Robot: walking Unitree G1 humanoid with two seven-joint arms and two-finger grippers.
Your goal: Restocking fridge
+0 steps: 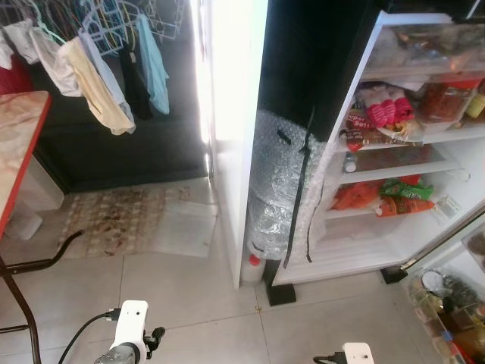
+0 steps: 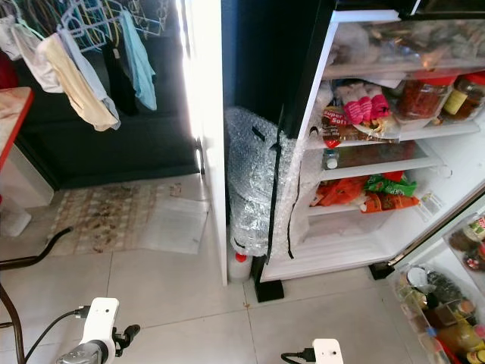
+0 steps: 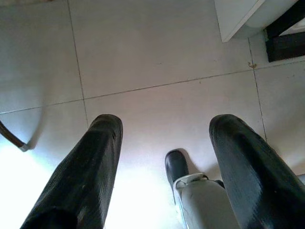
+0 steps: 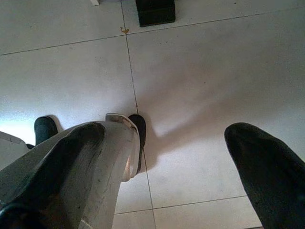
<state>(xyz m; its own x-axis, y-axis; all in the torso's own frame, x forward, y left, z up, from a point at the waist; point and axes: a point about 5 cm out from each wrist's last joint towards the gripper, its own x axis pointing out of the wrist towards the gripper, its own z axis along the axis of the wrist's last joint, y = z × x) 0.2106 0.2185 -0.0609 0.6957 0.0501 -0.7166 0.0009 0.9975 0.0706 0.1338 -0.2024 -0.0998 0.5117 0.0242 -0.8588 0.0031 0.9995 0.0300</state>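
White wrist housings, black cables, ribbed black fingers; feet perhaps black.

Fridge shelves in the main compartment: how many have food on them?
3. The top shelf holds jars and pink packets, the middle shelf a small bottle, the lower shelf orange and green packets. The covered drawer above and door racks may hold more.

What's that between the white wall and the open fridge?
A big bubble-wrapped bundle hangs off the floor between the white wall and the fridge, with a red-capped bottle at its foot, seen from both eye views.
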